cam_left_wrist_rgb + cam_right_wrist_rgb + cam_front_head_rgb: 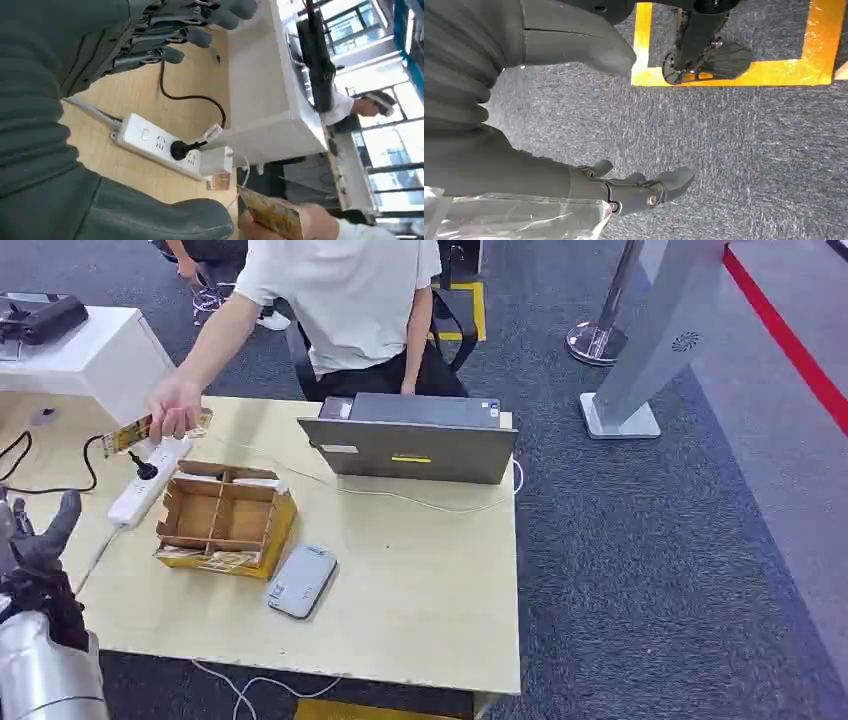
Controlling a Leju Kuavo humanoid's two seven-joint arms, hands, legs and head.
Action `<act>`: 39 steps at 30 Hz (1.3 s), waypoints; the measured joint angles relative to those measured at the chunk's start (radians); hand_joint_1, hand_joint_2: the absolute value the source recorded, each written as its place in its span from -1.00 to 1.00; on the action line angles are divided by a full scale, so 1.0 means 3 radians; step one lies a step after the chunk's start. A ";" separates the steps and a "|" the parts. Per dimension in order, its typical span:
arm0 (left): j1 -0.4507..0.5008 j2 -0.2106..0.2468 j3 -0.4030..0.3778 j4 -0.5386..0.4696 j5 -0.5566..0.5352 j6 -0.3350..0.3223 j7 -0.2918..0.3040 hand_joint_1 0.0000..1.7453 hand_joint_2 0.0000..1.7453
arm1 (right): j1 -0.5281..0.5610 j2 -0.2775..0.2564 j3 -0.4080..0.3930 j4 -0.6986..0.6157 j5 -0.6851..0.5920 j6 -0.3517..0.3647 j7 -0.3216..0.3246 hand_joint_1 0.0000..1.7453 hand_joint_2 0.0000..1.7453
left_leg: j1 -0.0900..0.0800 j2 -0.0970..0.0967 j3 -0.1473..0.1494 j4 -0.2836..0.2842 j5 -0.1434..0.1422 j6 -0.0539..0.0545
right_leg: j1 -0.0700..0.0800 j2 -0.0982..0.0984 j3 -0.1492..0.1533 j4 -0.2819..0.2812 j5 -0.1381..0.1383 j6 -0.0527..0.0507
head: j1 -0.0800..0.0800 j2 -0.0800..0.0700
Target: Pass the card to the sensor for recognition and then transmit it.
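At the counter's (440, 620) far-left corner, a person's hand (175, 408) holds the patterned yellow card (128, 433); the left robot hand (40, 540), fingers apart and empty, could fumble the handover; the right robot hand (644, 192) hangs empty.

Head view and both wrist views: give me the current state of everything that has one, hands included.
Left hand: raised over the table's left edge, fingers apart, holding nothing.
Right hand: hanging over the carpet, holding nothing.
Card: held by the person's hand above the power strip.
Power strip: one black plug in.
Cardboard box: open on top, divided inside.
Laptop: open, back toward the robot.
Sensor: flat on the table, nothing on it.
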 joint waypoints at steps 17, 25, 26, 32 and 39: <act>-0.0644 0.0299 -0.0973 0.0693 -0.1532 0.0526 0.0550 1.00 1.00 | -0.0008 0.0001 0.0118 0.0045 0.0191 0.0044 0.0137 -1.00 1.00 | 0.0000 0.0001 -0.0001 0.0000 0.0002 -0.0002 | 0.0000 0.0002 -0.0001 0.0001 0.0002 -0.0001 | 0.0000 0.0000; -0.0945 0.0418 -0.1450 0.1001 -0.2270 0.0810 0.0789 1.00 1.00 | -0.0008 0.0011 0.0163 0.0059 0.0271 0.0048 0.0192 -1.00 1.00 | 0.0000 0.0002 -0.0001 0.0001 0.0002 -0.0002 | 0.0000 0.0003 -0.0002 0.0001 0.0002 -0.0001 | 0.0001 0.0000; -0.0986 0.0434 -0.1499 0.1041 -0.2364 0.0845 0.0822 1.00 1.00 | -0.0008 0.0014 0.0164 0.0060 0.0286 0.0048 0.0202 -1.00 1.00 | 0.0000 0.0002 -0.0001 0.0001 0.0002 -0.0002 | 0.0000 0.0003 -0.0002 0.0001 0.0002 -0.0001 | 0.0000 0.0000; -0.1203 0.0528 -0.1842 0.1258 -0.2935 0.1068 0.1004 1.00 1.00 | -0.0007 0.0022 0.0201 0.0076 0.0365 0.0048 0.0249 -1.00 1.00 | 0.0000 0.0002 -0.0001 0.0001 0.0002 -0.0002 | 0.0000 0.0003 -0.0002 0.0002 0.0002 -0.0001 | 0.0001 0.0000; -0.1431 0.0613 -0.2252 0.1455 -0.3606 0.1302 0.1225 1.00 1.00 | -0.0005 0.0022 0.0243 0.0092 0.0450 0.0043 0.0300 -1.00 1.00 | 0.0000 0.0002 -0.0001 0.0001 0.0002 -0.0002 | 0.0000 0.0004 -0.0001 0.0002 0.0002 -0.0001 | 0.0000 0.0000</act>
